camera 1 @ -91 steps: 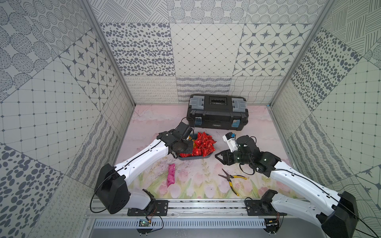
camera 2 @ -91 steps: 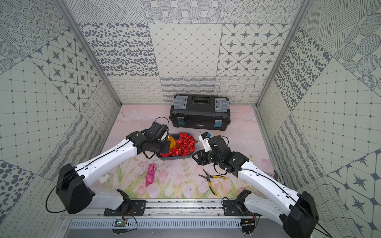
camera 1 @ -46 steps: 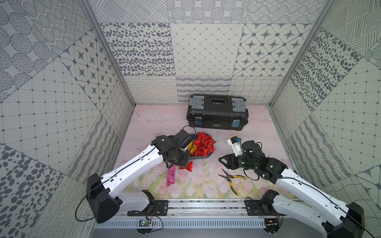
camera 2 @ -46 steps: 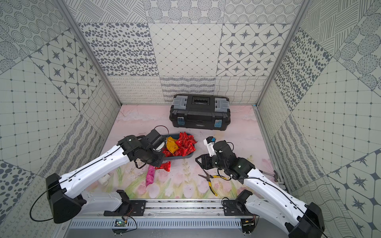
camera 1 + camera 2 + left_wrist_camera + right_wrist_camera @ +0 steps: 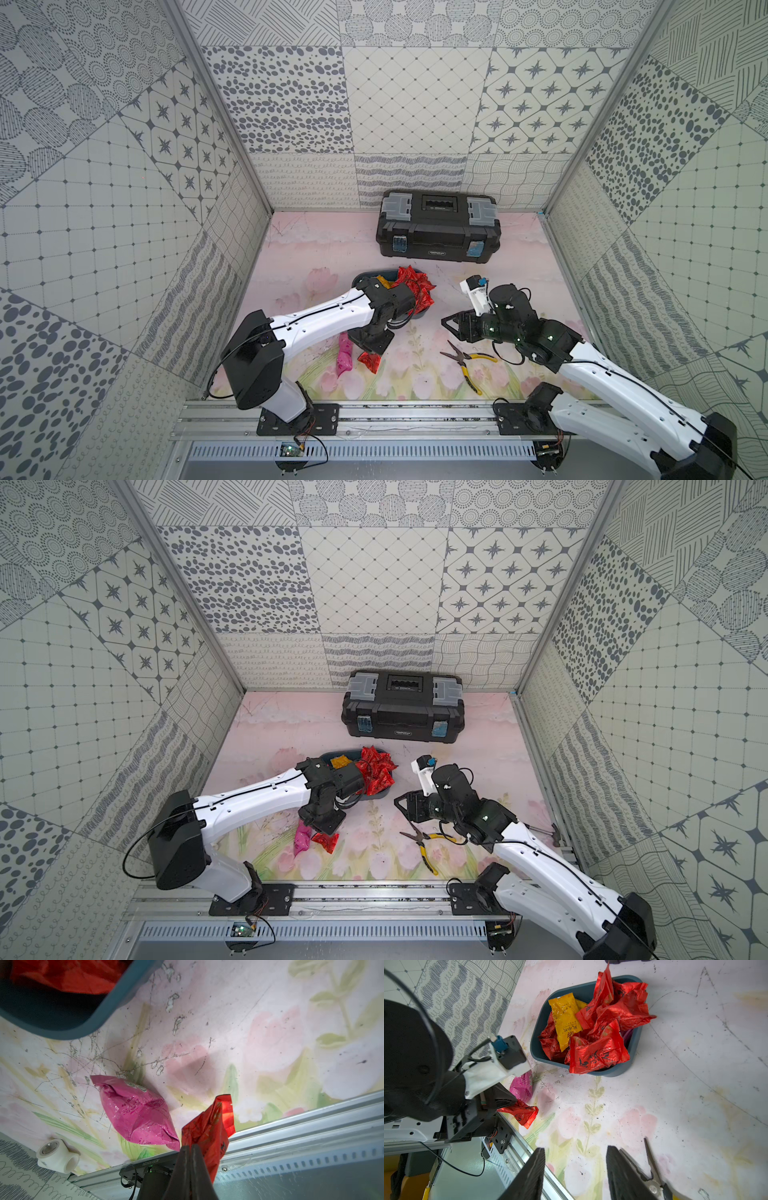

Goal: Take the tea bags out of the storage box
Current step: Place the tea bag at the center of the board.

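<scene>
Between the tips of the left gripper [image 5: 190, 1148], whose jaws are pressed together, hangs one red tea bag [image 5: 207, 1130], a crinkled, shiny foil sachet with dark print, pinched by its edge low over the mat; I cannot tell whether it touches. Just beside that gripper lies a pink tea bag [image 5: 137, 1113], puffy and glossy. Near the gripper's wrist sits the storage box [image 5: 633, 1049], a dark teal tray heaped with more tea bags [image 5: 600, 1028]: crumpled red ones and a yellow-orange one [image 5: 565, 1020], some poking over the rim. The right gripper [image 5: 575, 1150] hangs apart from the box, its jaws spread with nothing between them; yellow-handled pliers [image 5: 652, 1169] lie just beside it. The table [image 5: 249, 1032] wears a scuffed pink floral mat, grey-patterned tile panels [image 5: 415, 104] wall the cell, and a black toolbox [image 5: 436, 232] stands by the far wall.
</scene>
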